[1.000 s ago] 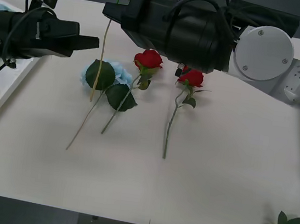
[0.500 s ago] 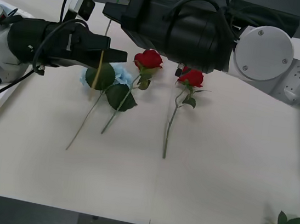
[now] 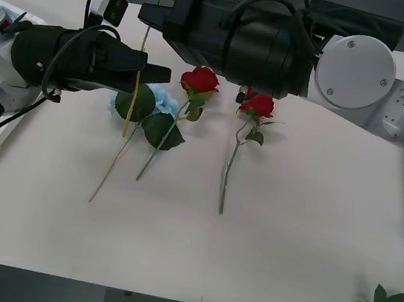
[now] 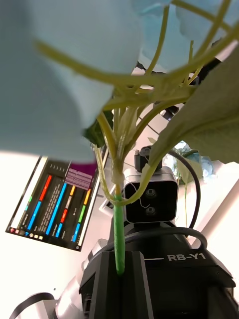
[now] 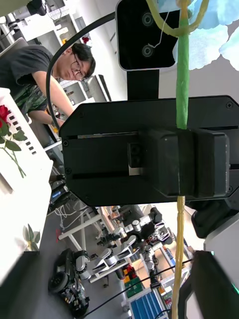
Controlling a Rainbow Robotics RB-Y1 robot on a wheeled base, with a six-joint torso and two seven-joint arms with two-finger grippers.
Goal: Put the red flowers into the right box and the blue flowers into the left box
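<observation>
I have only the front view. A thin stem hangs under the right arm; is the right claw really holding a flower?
Observer: Yes. The right claw is shut on the green stem of a blue flower, with the petals above it.
Operator: And the left claw, is it open?
Observer: Open. The left claw has its fingers apart, and the stem's yellowish lower end hangs between them, unclamped.

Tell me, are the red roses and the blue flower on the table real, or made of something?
They look fake. The two red roses have even, matte petals like fabric, and stiff, uniform green stems, probably plastic. The blue flower has thin pale petals, likely cloth, and flat dark leaves. The table looks like smooth matte white laminate, though that's a guess.
</observation>
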